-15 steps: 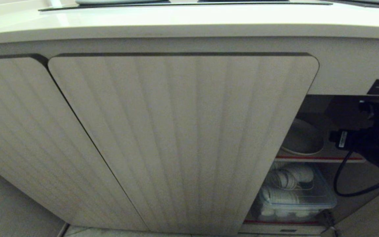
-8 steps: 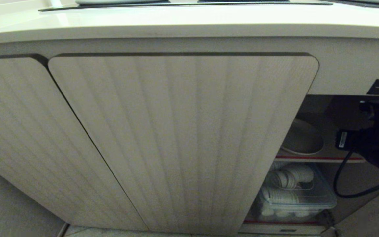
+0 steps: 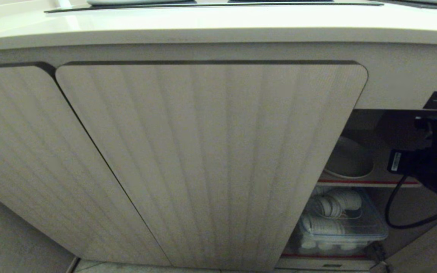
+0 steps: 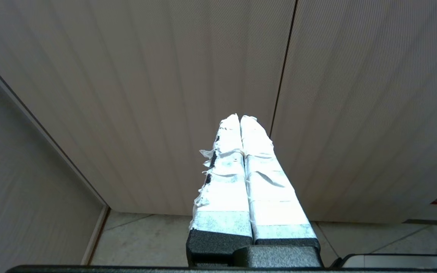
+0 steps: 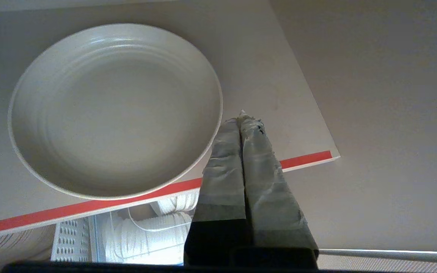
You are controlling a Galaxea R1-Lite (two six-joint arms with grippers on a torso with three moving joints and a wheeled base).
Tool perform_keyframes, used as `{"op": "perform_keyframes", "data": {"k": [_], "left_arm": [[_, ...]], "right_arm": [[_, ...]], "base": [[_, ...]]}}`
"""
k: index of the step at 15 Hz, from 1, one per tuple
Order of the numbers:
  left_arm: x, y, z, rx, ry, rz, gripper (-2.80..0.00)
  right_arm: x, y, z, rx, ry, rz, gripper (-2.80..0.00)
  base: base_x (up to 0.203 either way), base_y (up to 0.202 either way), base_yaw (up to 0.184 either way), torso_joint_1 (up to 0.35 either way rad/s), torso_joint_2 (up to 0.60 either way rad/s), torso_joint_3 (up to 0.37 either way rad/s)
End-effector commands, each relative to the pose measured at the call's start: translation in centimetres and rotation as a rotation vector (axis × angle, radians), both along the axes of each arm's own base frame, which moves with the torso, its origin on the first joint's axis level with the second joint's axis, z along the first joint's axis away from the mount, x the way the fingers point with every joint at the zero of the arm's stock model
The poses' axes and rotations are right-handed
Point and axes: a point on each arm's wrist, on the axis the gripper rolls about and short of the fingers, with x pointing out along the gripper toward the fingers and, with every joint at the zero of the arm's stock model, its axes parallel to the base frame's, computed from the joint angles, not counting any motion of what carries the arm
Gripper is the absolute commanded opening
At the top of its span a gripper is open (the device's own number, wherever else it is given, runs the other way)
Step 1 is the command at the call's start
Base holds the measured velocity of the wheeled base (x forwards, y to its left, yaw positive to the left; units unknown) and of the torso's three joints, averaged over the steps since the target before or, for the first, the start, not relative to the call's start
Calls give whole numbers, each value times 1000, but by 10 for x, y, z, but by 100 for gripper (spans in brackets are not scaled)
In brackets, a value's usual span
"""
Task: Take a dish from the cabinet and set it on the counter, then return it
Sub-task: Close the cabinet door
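Cabinet (image 3: 211, 159): ribbed door covers all but the opening at 3–4 o'clock in the head view. Plate (image 5: 115, 110) lies flat on the inner shelf (image 5: 286, 113), its rim reaching the shelf's red front edge. Right gripper (image 5: 243, 117) has its fingers pressed together on nothing, tips just beside the plate's rim, bare shelf on the other side. Left gripper (image 4: 240, 120) also closed and empty, facing the door. Counter (image 3: 218, 24) overhangs above.

The right arm (image 3: 436, 167) is a black, blocky housing with a small white label and a black cable (image 3: 400, 212) looping beneath (other detail seems lost in shadow). Both grippers share tapering black fingers wrapped in ragged whitish tape: left gripper (image 4: 240, 118), right gripper (image 5: 243, 117).
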Motion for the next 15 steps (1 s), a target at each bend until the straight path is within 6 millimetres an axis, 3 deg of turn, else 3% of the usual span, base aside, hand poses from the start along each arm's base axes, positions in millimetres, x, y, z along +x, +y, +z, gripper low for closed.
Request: {"op": "perform_keyframes", "data": {"k": [1,8,15], "left_arm": [[0,0,0,0,0,0,-280],[0,0,0,0,0,0,-280],[0,0,0,0,0,0,-280]], "right_arm": [[0,0,2,0,-10,-2,-280],[-12,0,1,4,0,0,-280],[-45,3,-14,14,55,30,-280]], "base": [[0,0,0,0,0,0],[0,0,0,0,0,0],[0,0,0,0,0,0]]}}
